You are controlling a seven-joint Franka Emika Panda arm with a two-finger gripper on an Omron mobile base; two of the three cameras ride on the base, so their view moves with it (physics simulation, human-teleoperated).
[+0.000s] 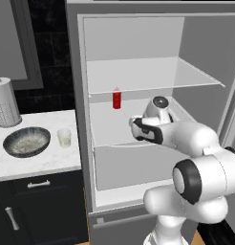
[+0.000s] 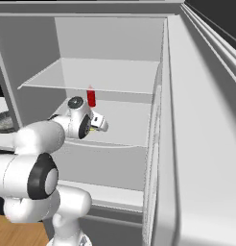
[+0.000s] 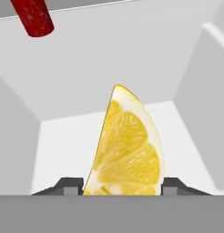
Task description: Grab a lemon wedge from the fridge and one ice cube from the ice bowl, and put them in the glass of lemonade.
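Yellow lemon wedge [image 3: 127,145] stands between the gripper [image 3: 119,184] jaws, gripped on both sides, inside the fridge [image 1: 81,143], near the red bottle [image 1: 117,98].

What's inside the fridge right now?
On the middle shelf of the fridge stand a small red bottle and the lemon wedge, which sits between the fingers. The arm covers part of that shelf; the upper shelf looks bare.

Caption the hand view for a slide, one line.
Lemon wedge standing between the jaws inside the white fridge, a small red bottle behind on the shelf.
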